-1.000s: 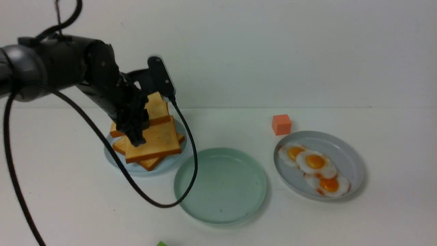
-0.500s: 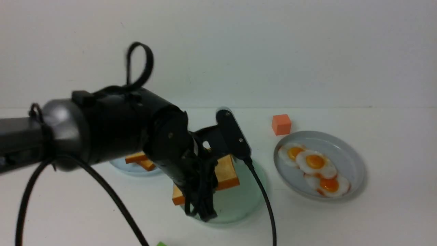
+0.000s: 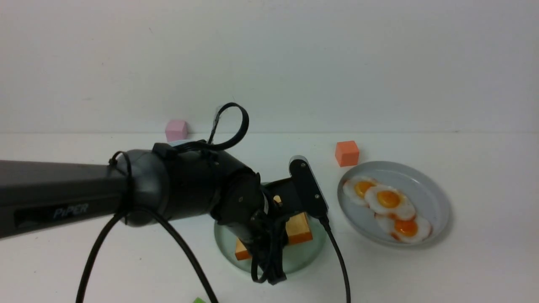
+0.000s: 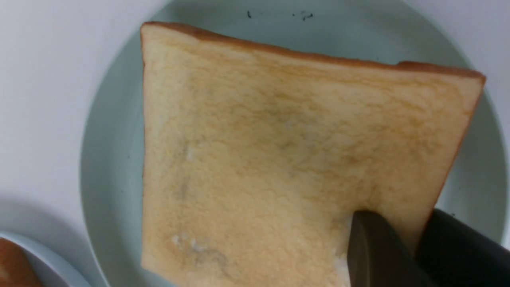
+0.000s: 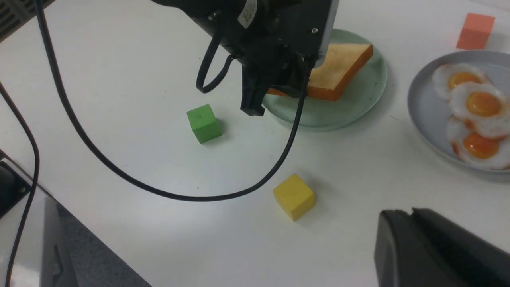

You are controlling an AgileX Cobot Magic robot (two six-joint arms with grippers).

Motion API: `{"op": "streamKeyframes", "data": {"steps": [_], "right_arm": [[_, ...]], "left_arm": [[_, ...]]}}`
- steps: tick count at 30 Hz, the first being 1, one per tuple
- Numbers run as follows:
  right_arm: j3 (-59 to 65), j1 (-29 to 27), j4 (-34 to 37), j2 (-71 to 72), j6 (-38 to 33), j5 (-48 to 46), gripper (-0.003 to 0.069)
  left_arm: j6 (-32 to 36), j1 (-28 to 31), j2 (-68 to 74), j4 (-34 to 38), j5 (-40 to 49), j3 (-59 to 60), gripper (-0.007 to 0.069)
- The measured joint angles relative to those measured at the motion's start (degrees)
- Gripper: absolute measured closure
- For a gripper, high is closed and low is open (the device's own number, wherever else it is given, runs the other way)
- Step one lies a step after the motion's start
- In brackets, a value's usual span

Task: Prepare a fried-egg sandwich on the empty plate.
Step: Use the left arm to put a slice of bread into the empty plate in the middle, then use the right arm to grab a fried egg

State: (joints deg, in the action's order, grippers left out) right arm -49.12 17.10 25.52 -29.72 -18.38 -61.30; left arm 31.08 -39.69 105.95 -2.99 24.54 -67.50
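Note:
My left gripper (image 3: 269,261) is shut on one corner of a square golden toast slice (image 3: 300,229), which it holds low and tilted over the empty pale mint-green plate (image 3: 309,252). In the left wrist view the toast slice (image 4: 279,159) covers most of the plate (image 4: 107,159), with a dark finger on each face of its corner. Three fried eggs (image 3: 389,200) lie on the grey plate (image 3: 438,198) to the right. My right gripper (image 5: 410,213) hangs shut over bare table with nothing in it. It is out of the front view.
The light blue plate (image 4: 40,255) with more toast sits beside the mint plate, hidden behind my left arm in the front view. A pink cube (image 3: 176,129) and an orange cube (image 3: 347,152) stand at the back. A green cube (image 5: 204,122) and a yellow cube (image 5: 294,196) sit near the front.
My left arm has carried the toast slice from the stack on the light blue plate rightward and down over the mint-green plate.

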Motion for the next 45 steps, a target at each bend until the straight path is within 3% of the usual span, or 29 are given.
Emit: {"op": "streamKeyframes", "data": {"steps": [5, 13, 17, 21, 24, 28, 36, 45], "right_arm": [[0.00, 0.00, 0.00, 0.00, 0.00, 0.00, 0.0591], [0.00, 0.00, 0.00, 0.00, 0.06, 0.00, 0.0580], [0.00, 0.00, 0.00, -1.69, 0.06, 0.26, 0.0576], [0.00, 0.00, 0.00, -5.57, 0.06, 1.67, 0.0574], [-0.07, 0.00, -0.85, -13.04, 0.06, 4.95, 0.0573], [-1.28, 0.00, -3.20, -22.89, 0.06, 9.45, 0.0570], [-12.78, 0.00, -11.82, -49.21, 0.25, 12.50, 0.0557], [-28.90, 2.05, -23.56, -72.92, 5.78, 8.88, 0.0510]], "left_arm": [[0.00, 0.00, 0.00, -1.04, -0.56, 0.00, 0.0487], [-0.75, 0.00, -0.19, -1.35, 0.36, 0.00, 0.0307], [-5.85, 0.00, -3.49, -1.42, 2.65, 0.00, 0.0282], [-12.94, 0.00, -10.02, -0.97, 4.14, 0.00, 0.0327], [-24.70, 0.00, -22.90, 1.52, 8.33, 0.06, 0.0473], [-30.23, 0.00, -35.73, 2.26, 12.85, 2.15, 0.0635], [-31.45, 0.00, -64.09, 4.73, 16.13, 19.82, 0.0638], [-31.49, 0.00, -85.31, 4.86, 10.88, 36.08, 0.0638]]}}
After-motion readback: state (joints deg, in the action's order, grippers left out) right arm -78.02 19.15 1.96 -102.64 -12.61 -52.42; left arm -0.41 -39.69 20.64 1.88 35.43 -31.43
